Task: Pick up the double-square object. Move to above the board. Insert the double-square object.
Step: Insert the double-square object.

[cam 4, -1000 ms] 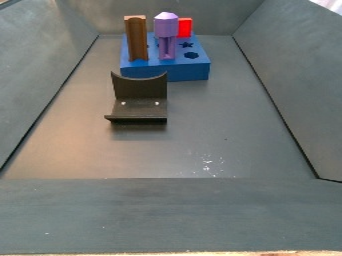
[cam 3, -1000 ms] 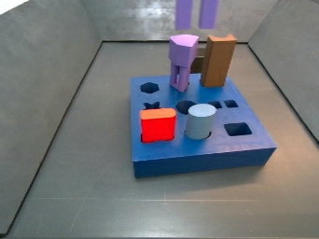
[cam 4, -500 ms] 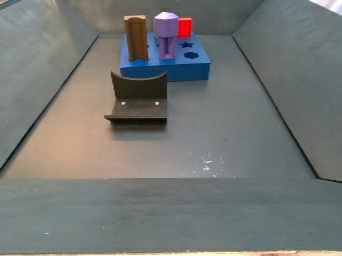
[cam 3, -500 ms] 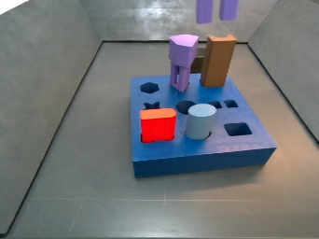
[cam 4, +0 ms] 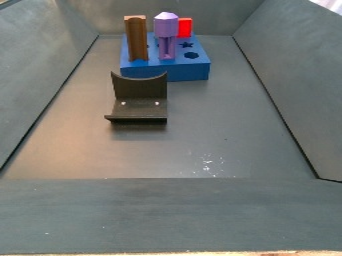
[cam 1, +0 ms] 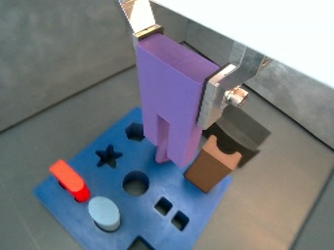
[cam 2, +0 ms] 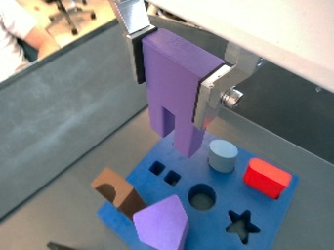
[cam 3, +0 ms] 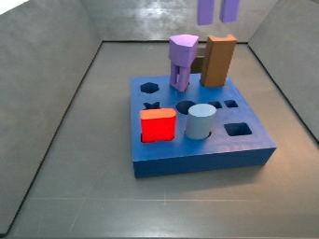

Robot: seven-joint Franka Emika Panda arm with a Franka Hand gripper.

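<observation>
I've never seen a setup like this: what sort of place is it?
Probably a robot test bench: a grey walled bin holds a blue board of shaped holes with pegs in it, and above it a gripper holds the double-square object.

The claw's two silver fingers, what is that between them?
In both wrist views the claw hangs above the board, shut on the double-square object, a light-purple block. Nothing else sits between the fingers.

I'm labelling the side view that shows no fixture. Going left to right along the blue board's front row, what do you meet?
On the blue board: red block → pale grey cylinder → empty square hole. The gripper, holding the light-purple double-square object, is above, at the frame's top.
</observation>
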